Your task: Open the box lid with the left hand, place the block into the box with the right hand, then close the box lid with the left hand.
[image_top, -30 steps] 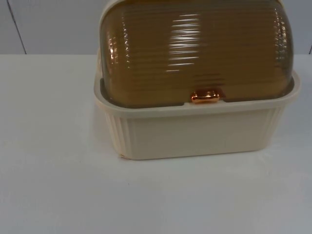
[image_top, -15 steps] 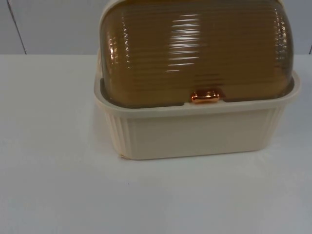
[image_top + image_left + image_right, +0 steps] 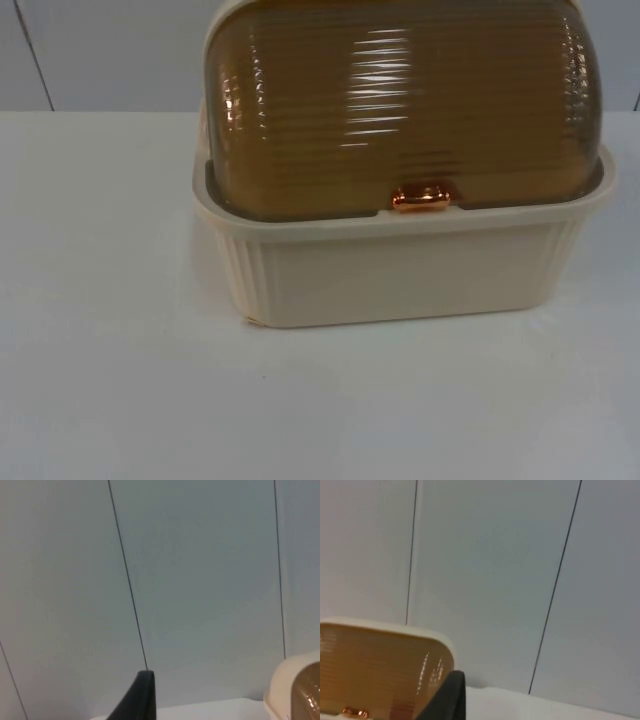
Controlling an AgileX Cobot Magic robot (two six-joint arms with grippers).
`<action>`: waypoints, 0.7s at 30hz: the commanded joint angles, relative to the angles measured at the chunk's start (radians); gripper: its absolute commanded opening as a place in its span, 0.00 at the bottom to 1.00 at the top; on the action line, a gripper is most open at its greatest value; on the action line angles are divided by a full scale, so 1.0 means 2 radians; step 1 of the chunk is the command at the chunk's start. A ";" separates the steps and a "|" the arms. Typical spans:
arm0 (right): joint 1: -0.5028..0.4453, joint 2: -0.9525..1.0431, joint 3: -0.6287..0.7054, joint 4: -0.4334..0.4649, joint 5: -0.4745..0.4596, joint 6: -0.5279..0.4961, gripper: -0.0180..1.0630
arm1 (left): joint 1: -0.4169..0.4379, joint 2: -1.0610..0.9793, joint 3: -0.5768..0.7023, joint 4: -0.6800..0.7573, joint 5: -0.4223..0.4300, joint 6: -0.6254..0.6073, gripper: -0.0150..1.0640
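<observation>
Top view: cream box (image 3: 400, 270) with ribbed walls stands on the white table (image 3: 100, 380), centre to right of centre of the frame, its back reaching up to the top edge. Amber translucent lid (image 3: 400, 100), ribbed and domed, is down and sits inside the box rim. Small copper-coloured handle (image 3: 421, 197) lies at the lid's front edge, in a notch of the rim, just right of the frame's middle. Grey partition wall (image 3: 100, 50) runs across the upper part of the frame behind the box; one dark seam shows at upper left. Nothing touches the box. Left wrist view: left gripper (image 3: 140, 700) shows as one black tip, pointing at the partition wall (image 3: 200, 580) and well apart from the box; a rounded cream corner of the box (image 3: 280, 690) with a piece of the amber lid (image 3: 307, 690) is seen to one side, and a thin strip of table (image 3: 210, 710) under the wall. How far this gripper is spread cannot be told. Right wrist view: right gripper (image 3: 447, 700), again one black tip, aims at the wall (image 3: 495, 555), with the lid (image 3: 375, 670) in its cream frame near it and the copper handle (image 3: 355, 712) just visible; gripper and box are apart. Its spread cannot be told either.
</observation>
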 commanded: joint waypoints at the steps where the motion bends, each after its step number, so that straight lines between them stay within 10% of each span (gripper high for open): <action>1: 0.005 0.001 0.010 -0.002 -0.001 -0.005 0.99 | -0.003 -0.001 0.003 0.004 0.000 0.002 0.99; 21: 0.026 0.001 0.044 -0.029 0.010 0.033 0.99 | -0.003 -0.001 0.041 0.009 0.022 -0.039 0.99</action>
